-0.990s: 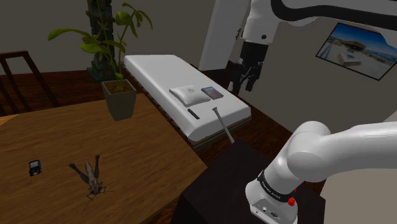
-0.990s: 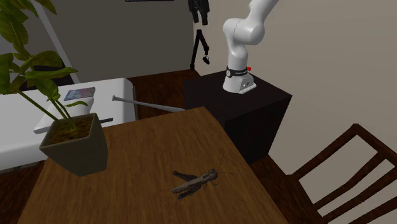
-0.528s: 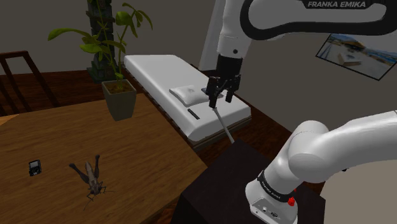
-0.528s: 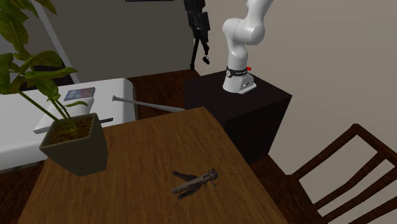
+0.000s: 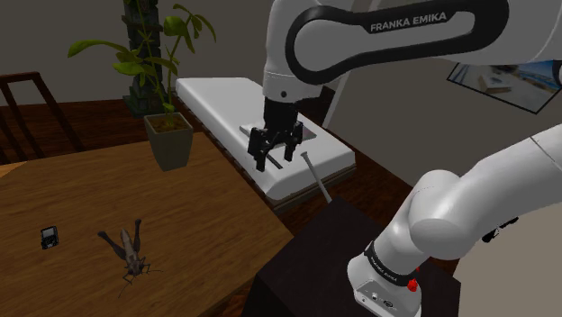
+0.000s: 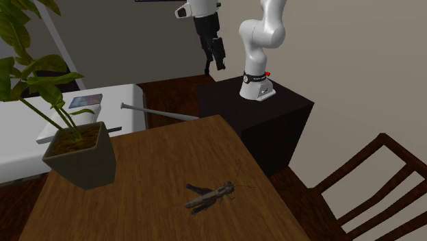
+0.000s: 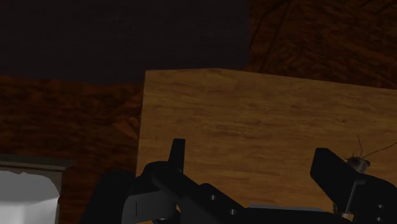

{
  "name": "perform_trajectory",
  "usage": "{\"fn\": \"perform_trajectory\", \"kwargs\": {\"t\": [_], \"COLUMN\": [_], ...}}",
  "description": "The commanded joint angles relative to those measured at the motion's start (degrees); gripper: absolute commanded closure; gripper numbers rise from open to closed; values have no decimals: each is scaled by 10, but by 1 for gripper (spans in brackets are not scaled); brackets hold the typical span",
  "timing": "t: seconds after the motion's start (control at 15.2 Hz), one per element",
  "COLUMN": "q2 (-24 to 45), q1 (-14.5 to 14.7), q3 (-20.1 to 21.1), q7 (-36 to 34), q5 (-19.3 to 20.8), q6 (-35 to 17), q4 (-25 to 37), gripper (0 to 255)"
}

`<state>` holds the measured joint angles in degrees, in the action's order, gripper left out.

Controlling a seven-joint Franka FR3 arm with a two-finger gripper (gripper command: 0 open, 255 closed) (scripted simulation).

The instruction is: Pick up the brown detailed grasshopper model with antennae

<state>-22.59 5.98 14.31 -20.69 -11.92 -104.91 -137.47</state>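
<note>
The grasshopper (image 6: 209, 195) lies on the wooden table (image 6: 137, 212), lower centre of the second exterior view, head and antennae pointing upper right. In the wrist view a finger (image 7: 331, 172) hides its body. The gripper (image 5: 275, 158) has its jaws apart, empty.

Potted plant (image 5: 168, 140) at wooden table's (image 5: 207, 216) far edge; small dark device (image 5: 49, 237) on table, well apart. White bed (image 5: 212, 95) beyond; chair (image 6: 373, 185) beside table.

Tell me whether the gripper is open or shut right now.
Open. In the wrist view the gripper has its two black fingers well apart, wooden table showing between them, nothing clasped.
</note>
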Motion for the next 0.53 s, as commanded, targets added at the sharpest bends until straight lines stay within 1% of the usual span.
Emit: {"fn": "perform_trajectory", "kwargs": {"t": [0.0,0.2,0.46], "q2": [39,102,190], "q1": [7,13,23], "q3": [20,43,68], "q7": [-23,-54,-98], "q5": [-5,-1,16], "q6": [-30,-66,-108], "q4": [10,37,83], "gripper": [0,0,0]}}
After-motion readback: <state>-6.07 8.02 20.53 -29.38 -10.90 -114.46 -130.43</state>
